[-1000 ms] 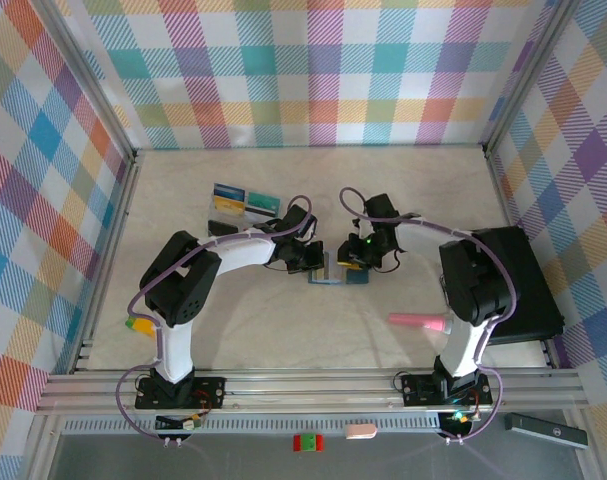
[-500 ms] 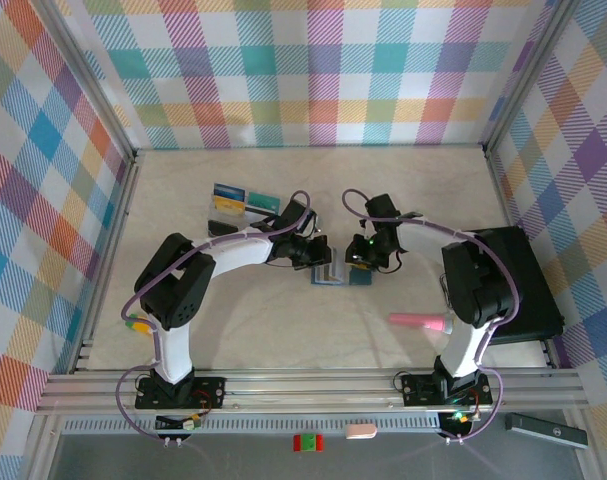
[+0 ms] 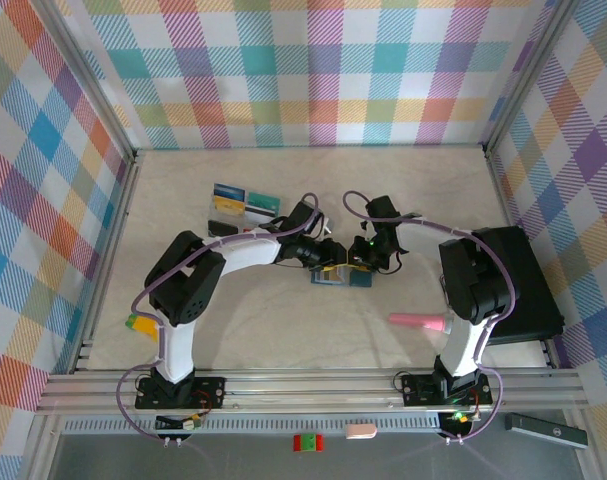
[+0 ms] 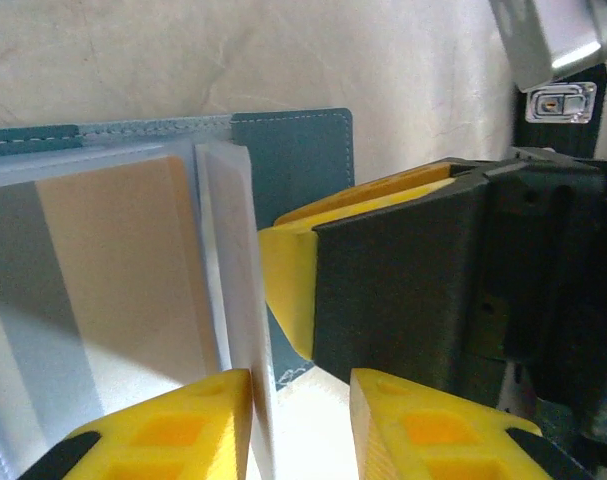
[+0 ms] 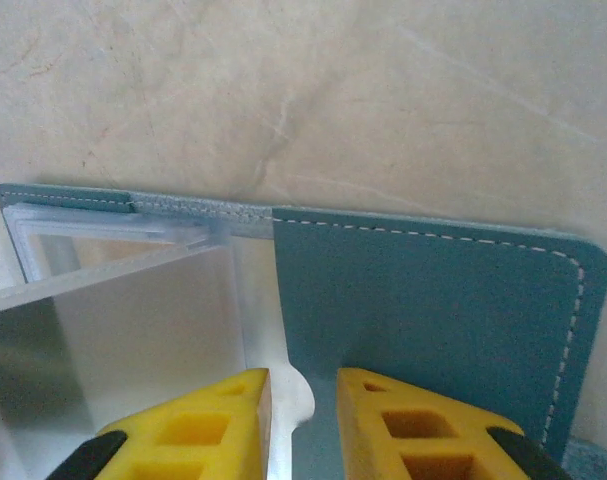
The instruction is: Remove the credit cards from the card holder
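We see the right end effector (image 5: 303, 420) at the lower edge, its two yellow fingertips (image 5: 368, 390) a little apart. The left edge of the teal cover of the card holder (image 5: 423, 310) runs down into the gap between them. The cover lies flat on the beige worktop (image 5: 333, 100). Left of this edge the clear sleeves (image 5: 133, 300) stand tilted. Whether the tips pinch anything, we cannot tell.

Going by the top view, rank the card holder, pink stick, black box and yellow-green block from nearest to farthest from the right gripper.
From the right gripper:
1. card holder, at its fingertips, mid-table.
2. pink stick, toward the front, on the right.
3. black box, at the right edge.
4. yellow-green block, at the far left edge.
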